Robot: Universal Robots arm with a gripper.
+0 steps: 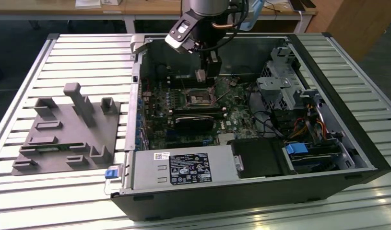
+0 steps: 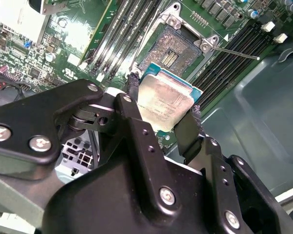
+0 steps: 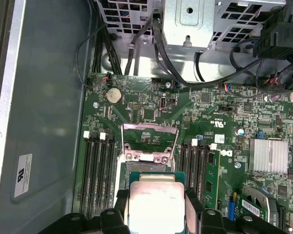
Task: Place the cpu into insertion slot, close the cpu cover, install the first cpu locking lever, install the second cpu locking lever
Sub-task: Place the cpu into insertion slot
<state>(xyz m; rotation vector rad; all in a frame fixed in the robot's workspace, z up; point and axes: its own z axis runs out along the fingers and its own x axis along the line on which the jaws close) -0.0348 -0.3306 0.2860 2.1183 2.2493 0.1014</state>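
Note:
My gripper is shut on the cpu, a flat square chip with a pale metal face, pinched by its two opposite edges. In the second wrist view it hangs just above and slightly to one side of the insertion slot, whose dark centre lies bare. The first wrist view has the cpu between the black fingers, with the cpu cover swung up and open beyond it. A thin locking lever sticks out beside the socket. In the exterior view the gripper hovers over the slot.
The open computer case lies on a slatted table. A black heatsink block sits just in front of the socket, memory slots flank it, and a drive cage with cables fills the exterior view's right. A grey fixture lies on the left.

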